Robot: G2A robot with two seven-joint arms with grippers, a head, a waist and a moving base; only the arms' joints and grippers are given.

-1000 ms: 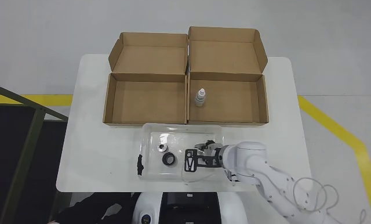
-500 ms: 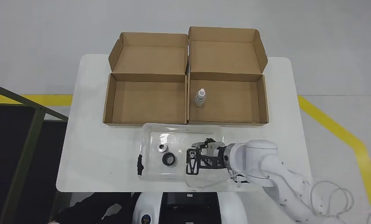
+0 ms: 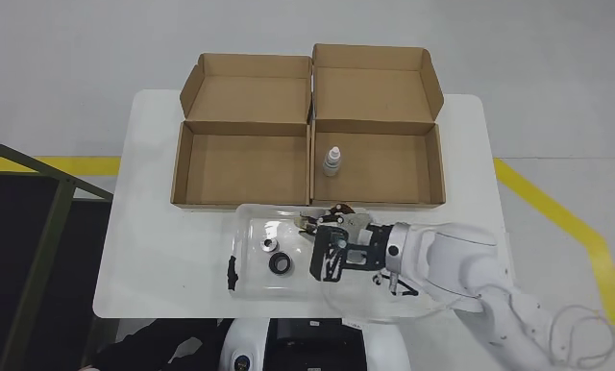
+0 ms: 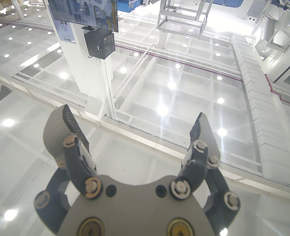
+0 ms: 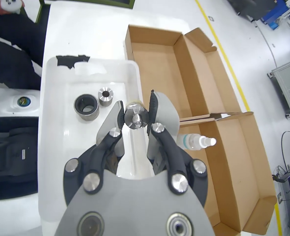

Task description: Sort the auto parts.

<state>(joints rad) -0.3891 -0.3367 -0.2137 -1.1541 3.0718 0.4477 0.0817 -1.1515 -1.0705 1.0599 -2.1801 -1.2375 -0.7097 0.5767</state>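
Metal fitting [image 5: 135,119]: in the right wrist view it is clamped between the jaws of the right gripper [image 5: 135,114]. The jaws are parted only by the fitting's width. It is held above the clear tray [image 5: 59,128], over the tray wall nearest the cardboard boxes.

Two more parts lie on the tray floor, apart from the jaws: a dark-lined ring [image 5: 86,106] and a small steel bush [image 5: 105,96], just beside each other. A spray bottle [image 5: 196,141] is in the right box [image 5: 233,173]. The left box [image 5: 159,57] adjoins it, and both are open-topped with lids folded back.

Left wrist view: the left gripper [image 4: 133,121] points at the ceiling, jaws wide apart and holding nothing.

Top view: the tray sits at the near edge of the counter [image 3: 154,227], just beside both boxes.
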